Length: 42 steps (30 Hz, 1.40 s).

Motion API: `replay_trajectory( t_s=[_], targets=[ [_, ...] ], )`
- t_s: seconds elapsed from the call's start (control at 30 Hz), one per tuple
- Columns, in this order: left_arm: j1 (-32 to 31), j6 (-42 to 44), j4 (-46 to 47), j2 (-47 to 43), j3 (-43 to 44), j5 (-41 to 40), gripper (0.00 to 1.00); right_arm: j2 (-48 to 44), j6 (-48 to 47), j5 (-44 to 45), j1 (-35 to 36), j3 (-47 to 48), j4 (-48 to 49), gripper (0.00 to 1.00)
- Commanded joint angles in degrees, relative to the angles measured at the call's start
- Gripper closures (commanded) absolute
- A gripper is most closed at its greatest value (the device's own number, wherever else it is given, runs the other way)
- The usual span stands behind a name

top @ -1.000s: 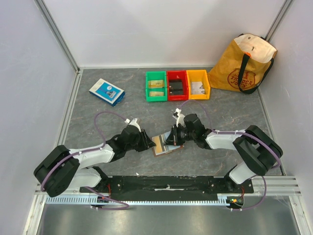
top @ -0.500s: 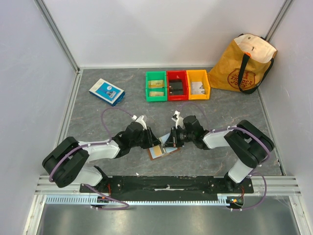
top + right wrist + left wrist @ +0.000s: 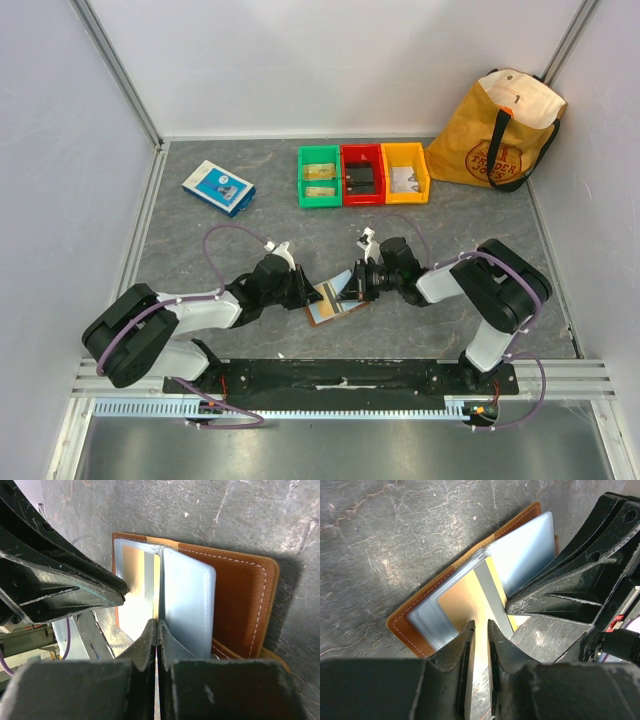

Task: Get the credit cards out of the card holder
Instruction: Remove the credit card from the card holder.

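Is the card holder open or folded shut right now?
Open. The card holder lies spread, pale inner sleeves exposed, a gold card showing in one.

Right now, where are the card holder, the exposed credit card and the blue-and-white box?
card holder (image 3: 400, 628): left wrist view, brown leather outer corner.
credit card (image 3: 460, 599): left wrist view, tan-gold face.
blue-and-white box (image 3: 218, 187): top external view, middle of its top face.

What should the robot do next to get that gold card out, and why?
Probably pull the credit card out with the left gripper. Its fingers straddle the card's near edge with a narrow gap, so it looks pinched already. The card sits partly inside the card holder, and the shut right gripper rests its tips on the holder, seemingly steadying it.
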Motion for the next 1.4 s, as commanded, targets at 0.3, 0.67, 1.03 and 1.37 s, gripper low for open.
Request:
replay_trajectory(
  t_s=[0.3, 0.67, 1.03, 1.37],
  targets=[
    [-0.2, 0.2, -3.5, -0.4, -0.5, -3.4, 0.79, -5.1, -3.8, 4.9, -3.1, -0.5, -7.3, 1.00],
    [-0.2, 0.6, -3.4, 0.6, 0.1, -2.5, 0.79, -4.3, -4.6, 3.1, -3.1, 0.3, -8.2, 0.83],
    [-0.2, 0.0, -2.1, 1.2, -0.6, -1.8, 0.80, 1.1, -4.0, -0.1, -3.1, 1.6, -5.3, 0.74],
    [-0.2, -0.5, -1.9, 1.0, -1.1, -2.0, 0.80, -4.6, -6.3, 0.0, -6.7, 0.3, -9.8, 1.00]
  ],
)
